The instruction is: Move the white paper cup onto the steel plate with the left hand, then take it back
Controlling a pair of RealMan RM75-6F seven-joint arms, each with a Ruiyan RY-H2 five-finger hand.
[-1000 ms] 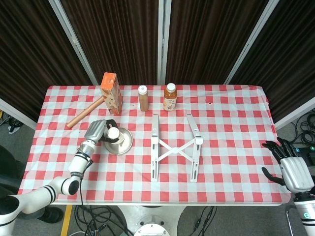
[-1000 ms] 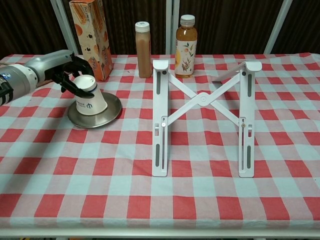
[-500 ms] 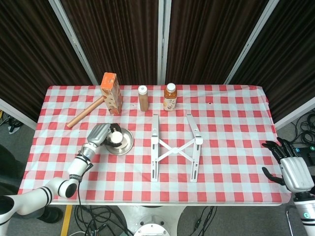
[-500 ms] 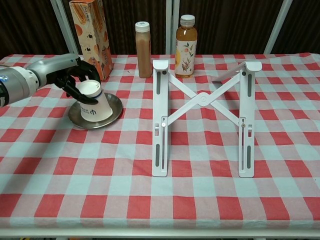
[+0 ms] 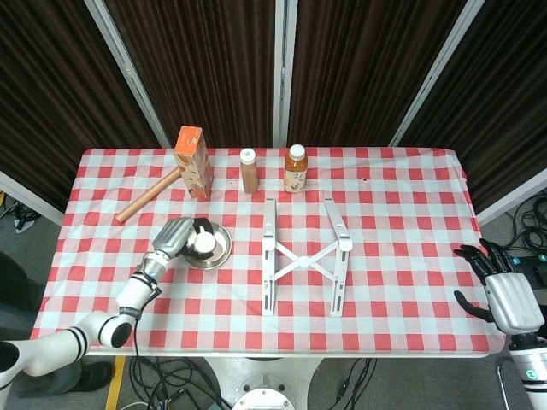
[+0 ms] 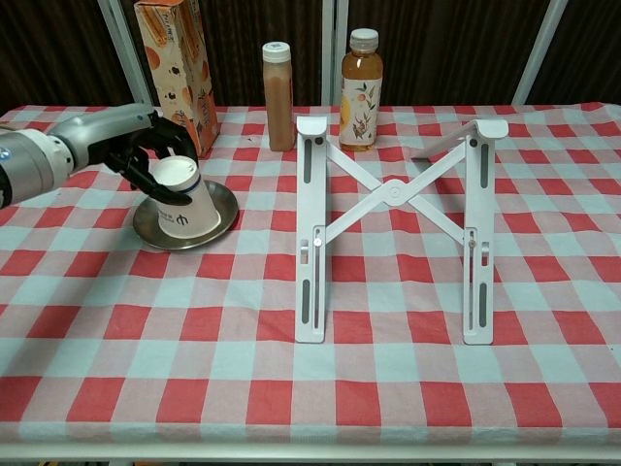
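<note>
Your left hand (image 6: pixel 136 146) has its dark fingers (image 6: pixel 146 173) wrapped around the upper part of the white paper cup (image 6: pixel 184 199), which stands upside down on the round steel plate (image 6: pixel 219 199), leaning a little. In the head view the same hand (image 5: pixel 176 234) covers the plate's (image 5: pixel 220 253) left side, and the cup (image 5: pixel 203 243) shows as a white disc near the plate's middle.

The plate sits on the red-and-white checked worktop (image 6: pixel 388 369), left of the white folding metal stand (image 6: pixel 393 194) that lies spread open at the centre. Along the far edge stand an orange printed carton (image 6: pixel 175 68), a brown bottle with a white cap (image 6: pixel 278 95) and an amber drink bottle with a white cap (image 6: pixel 360 89). In the head view a wooden rolling pin (image 5: pixel 149 196) lies slanted just left of the carton (image 5: pixel 193 161).

Your right hand (image 5: pixel 504 289) shows only in the head view, off the worktop's near right corner, well apart from everything on it. Its dark fingers (image 5: pixel 475 256) are spread wide and hold nothing.
</note>
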